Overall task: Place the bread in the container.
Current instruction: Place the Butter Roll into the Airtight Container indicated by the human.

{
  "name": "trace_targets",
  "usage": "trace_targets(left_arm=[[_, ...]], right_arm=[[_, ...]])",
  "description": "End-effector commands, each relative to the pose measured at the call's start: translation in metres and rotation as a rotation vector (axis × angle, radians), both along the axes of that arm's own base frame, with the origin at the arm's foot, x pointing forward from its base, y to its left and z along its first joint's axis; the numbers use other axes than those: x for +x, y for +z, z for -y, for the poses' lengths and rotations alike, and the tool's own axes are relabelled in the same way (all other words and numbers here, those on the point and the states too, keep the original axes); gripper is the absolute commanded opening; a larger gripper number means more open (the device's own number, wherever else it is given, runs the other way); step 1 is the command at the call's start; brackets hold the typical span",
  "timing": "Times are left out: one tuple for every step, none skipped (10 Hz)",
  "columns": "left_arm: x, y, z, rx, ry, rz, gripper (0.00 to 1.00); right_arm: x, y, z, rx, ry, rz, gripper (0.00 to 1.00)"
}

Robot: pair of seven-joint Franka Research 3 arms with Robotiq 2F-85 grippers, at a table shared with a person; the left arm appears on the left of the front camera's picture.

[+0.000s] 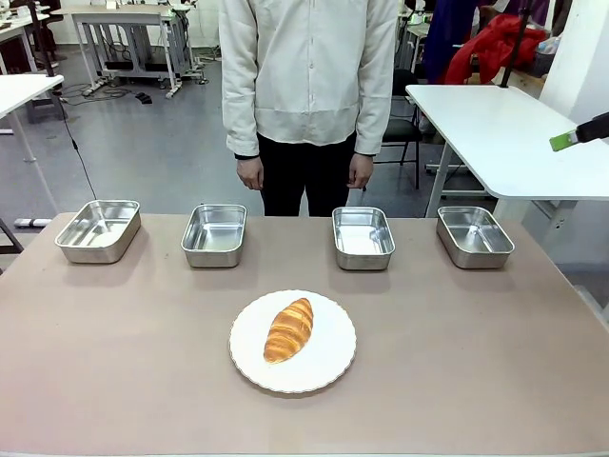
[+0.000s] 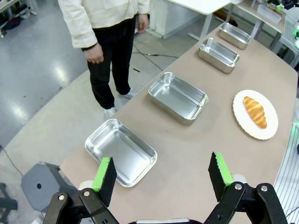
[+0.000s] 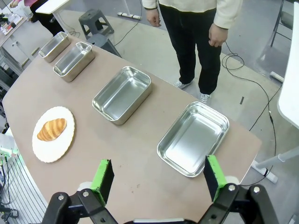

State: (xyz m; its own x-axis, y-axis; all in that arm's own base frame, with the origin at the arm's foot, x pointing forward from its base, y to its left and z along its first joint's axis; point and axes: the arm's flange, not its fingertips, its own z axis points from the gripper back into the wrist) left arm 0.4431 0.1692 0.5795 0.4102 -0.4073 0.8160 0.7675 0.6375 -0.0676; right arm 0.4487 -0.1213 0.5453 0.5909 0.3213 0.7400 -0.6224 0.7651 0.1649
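Left gripper (image 2: 162,172): jaws wide apart, nothing held, hanging above one end of the table (image 2: 201,154). The first tray (image 2: 120,151), shiny steel and empty, lies just ahead of and below the finger on the left of its wrist view. The second tray (image 2: 177,97) lies farther ahead, apart from the first. The croissant (image 2: 255,112) lies well ahead and off past the finger on the right of that view. It rests lengthwise on a round white plate (image 2: 243,122), inside no tray. Right gripper (image 3: 157,175): jaws likewise wide apart and empty, hanging above the opposite end of the table. The fourth tray (image 3: 193,139) lies directly ahead of and below it, nearer the finger on the right of its view. The third tray (image 3: 122,94) lies beyond that, also empty. From this gripper the croissant sits well off past the finger on the left of the view, on the same plate, clear of both grippers. A person (image 1: 309,76) stands beyond the trays, arms down, hands empty.
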Motion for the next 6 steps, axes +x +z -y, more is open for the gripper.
trace_targets(left_arm=[[-0.0011, 0.0009, -0.0013, 0.003, -0.009, 0.01, 1.0], [-0.0011, 0.0009, -0.0013, 0.003, -0.009, 0.01, 1.0], [-0.0011, 0.0009, -0.0013, 0.003, -0.009, 0.01, 1.0], [-0.0011, 0.0009, -0.0013, 0.003, -0.009, 0.01, 1.0], [-0.0011, 0.0009, -0.0013, 0.003, -0.009, 0.01, 1.0], [-0.0011, 0.0009, -0.0013, 0.003, -0.009, 0.01, 1.0]], right_arm=[[0.0017, 0.0001, 0.0002, 0.016, 0.002, 0.01, 1.0], [0.0017, 0.0001, 0.0002, 0.016, 0.002, 0.01, 1.0], [0.0017, 0.0001, 0.0002, 0.016, 0.002, 0.01, 1.0], [0.0017, 0.0001, 0.0002, 0.016, 0.002, 0.01, 1.0], [0.0017, 0.0001, 0.0002, 0.016, 0.002, 0.01, 1.0], [0.0017, 0.0001, 0.0002, 0.016, 0.002, 0.01, 1.0]])
